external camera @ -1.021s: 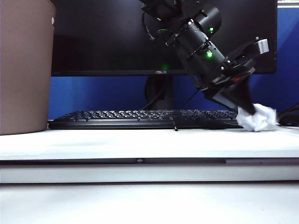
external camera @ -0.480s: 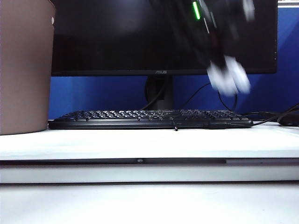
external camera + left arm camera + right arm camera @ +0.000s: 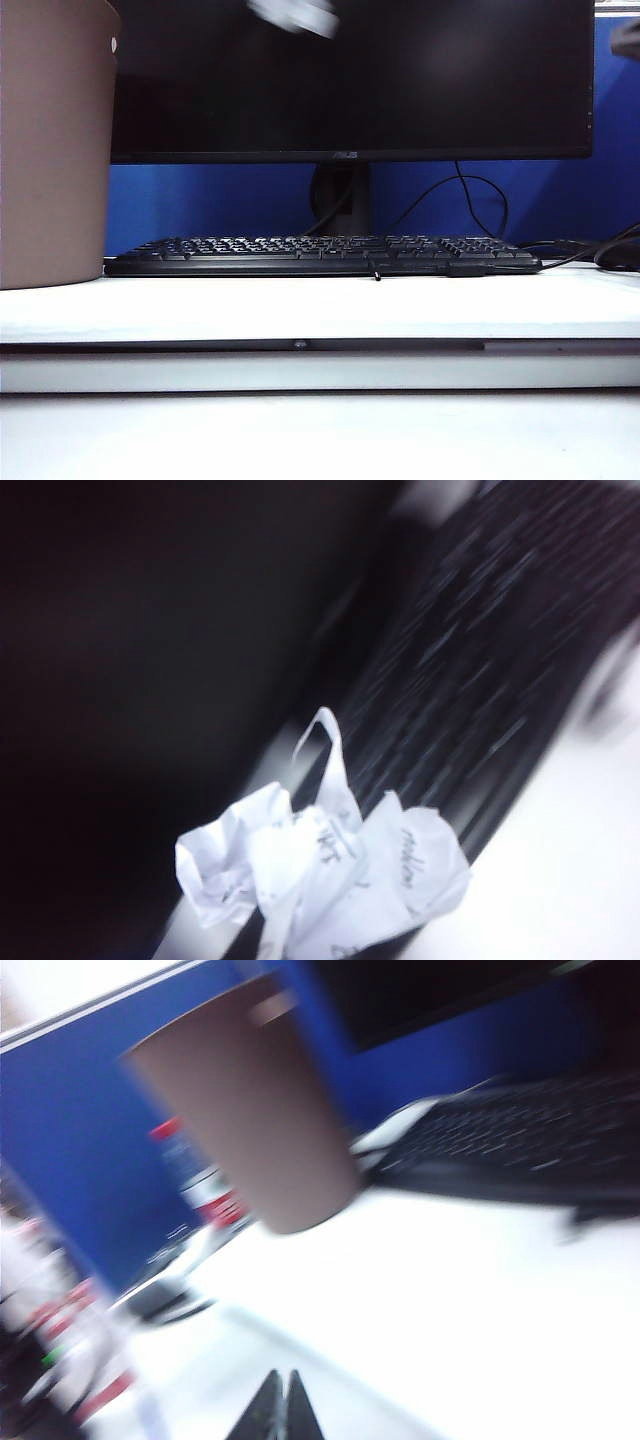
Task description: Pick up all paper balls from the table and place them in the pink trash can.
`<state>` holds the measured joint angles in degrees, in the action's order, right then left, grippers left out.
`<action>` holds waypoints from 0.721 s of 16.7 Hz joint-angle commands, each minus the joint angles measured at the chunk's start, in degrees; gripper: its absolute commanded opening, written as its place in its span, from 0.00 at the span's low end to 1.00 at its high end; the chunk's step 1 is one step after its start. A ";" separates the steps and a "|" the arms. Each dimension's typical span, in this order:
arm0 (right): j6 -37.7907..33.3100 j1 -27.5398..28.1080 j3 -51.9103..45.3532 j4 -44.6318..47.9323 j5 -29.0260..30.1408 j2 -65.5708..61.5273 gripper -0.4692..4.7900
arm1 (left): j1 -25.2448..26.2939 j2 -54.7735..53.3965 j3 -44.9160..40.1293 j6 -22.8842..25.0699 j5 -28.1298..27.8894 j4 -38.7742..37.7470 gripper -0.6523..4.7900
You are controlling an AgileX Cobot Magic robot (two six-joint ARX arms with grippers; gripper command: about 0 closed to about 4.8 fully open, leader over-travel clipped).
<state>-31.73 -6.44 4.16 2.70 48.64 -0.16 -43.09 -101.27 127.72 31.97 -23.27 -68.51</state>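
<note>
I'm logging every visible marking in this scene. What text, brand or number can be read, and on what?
"ASUS": on the monitor bezel, small but legible.
Handwriting on the paper ball held in the shut left gripper: blurred, unreadable.
Keyboard key legends: too small.
Red-and-white items behind the pink trash can: blurred.

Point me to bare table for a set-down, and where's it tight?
Free: the white table strip in front of the keyboard, from the pink trash can to the right edge. Tight: behind the keyboard, with monitor stand and cables. The left pincer, unseen, holds a paper ball up by the monitor top; the shut right pincer hangs over bare table.
</note>
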 commanded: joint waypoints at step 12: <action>-9.03 -0.04 0.33 8.74 10.45 0.09 0.09 | 19.19 7.87 -0.94 -17.97 -13.44 -13.75 0.11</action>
<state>-40.56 -6.44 4.21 10.28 58.76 -0.19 -24.29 -93.65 126.69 15.57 -36.84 -81.93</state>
